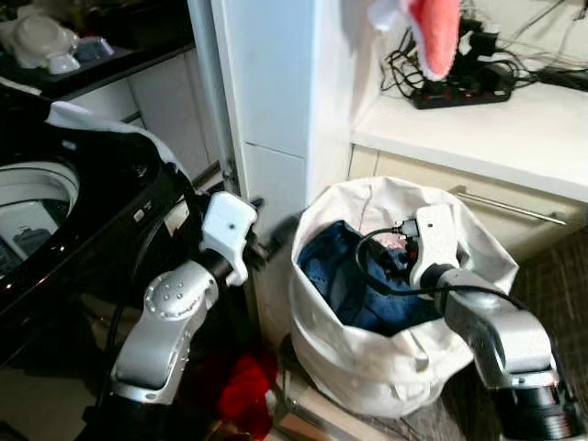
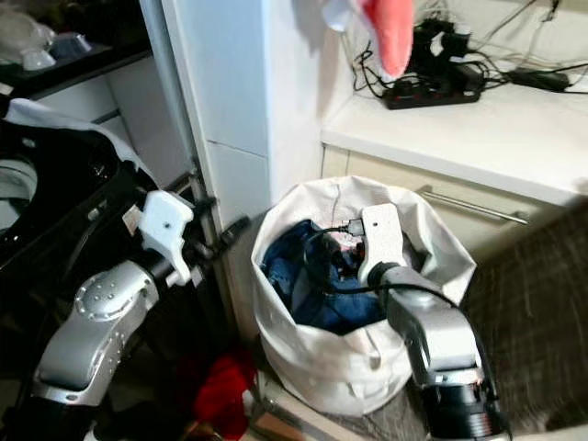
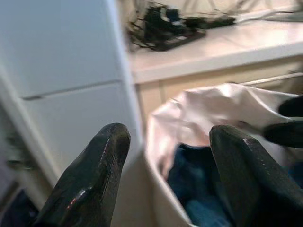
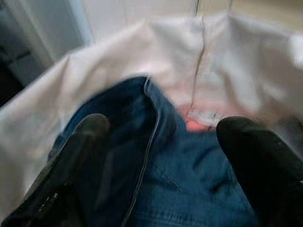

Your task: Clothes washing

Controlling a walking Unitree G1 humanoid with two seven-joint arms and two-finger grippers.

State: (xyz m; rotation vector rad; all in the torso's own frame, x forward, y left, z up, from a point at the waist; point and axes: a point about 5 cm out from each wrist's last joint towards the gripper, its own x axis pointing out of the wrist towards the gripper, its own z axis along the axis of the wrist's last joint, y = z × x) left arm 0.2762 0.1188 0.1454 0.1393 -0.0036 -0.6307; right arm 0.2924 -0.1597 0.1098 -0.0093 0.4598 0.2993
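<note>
Both claws gape, right claw (image 4: pixel 161 156) over jeans (image 4: pixel 189 189) in upright bag (image 1: pixel 367 367).

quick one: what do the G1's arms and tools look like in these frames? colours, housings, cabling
Both arms are silver metal with rounded joint housings; the left arm has a disc-shaped joint cap dotted with small screw holes. Each wrist carries a white boxy housing. A black cable loops from the right arm up to a plug at its wrist. The left tool and right tool each have two long, glossy black fingers with rounded tips.

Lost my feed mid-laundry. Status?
Right gripper open, inside the white laundry bag over blue jeans. Left gripper open, beside the bag's rim. Nothing gripped; no obstruction.
</note>
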